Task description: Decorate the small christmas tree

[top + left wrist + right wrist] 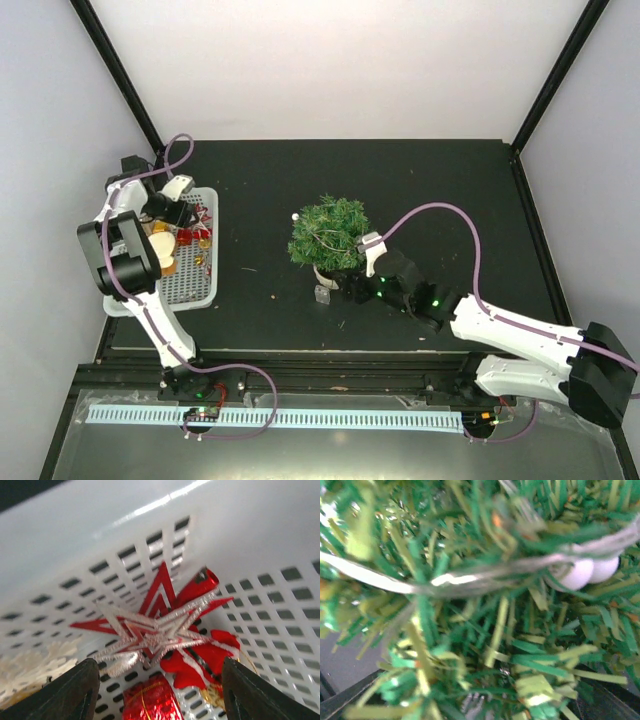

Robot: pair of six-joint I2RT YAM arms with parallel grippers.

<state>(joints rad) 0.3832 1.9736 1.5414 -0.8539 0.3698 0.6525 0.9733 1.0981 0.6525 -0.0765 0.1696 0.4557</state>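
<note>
Because the right arm reaches in low from the near right corner, its right gripper (348, 283) sits tight against the cream pot (325, 272) of the small christmas tree (328, 232), which stands upright about the middle of the black worktop. In the right wrist view its two dark fingers show only at the lower corners, with green needles filling the space between them. Whether they are clamped on the pot or merely beside it cannot be told. A silver cord (470, 577) carrying two white beads (580, 574) lies across the branches. Level with the tree, against the left edge, a white perforated basket (192, 285) holds the ornaments. The left gripper (160, 695) hangs over it, spread wide and holding nothing. Between its fingers lie a silver star (150, 632) resting on a red star (157, 592), a red-and-white ornament (210, 655) and a red foil parcel (150, 700), with a white snowflake (30, 667) off to one side. The likely trouble is the pile. The stars overlap and their points interlock, so closing here could lift two at once or snag a gold loop. A fingertip could also catch a basket slot and drag the light basket. At the tree, a loose hold on the pot might let it tip, and a sweeping finger could pull the beaded cord off.
</note>
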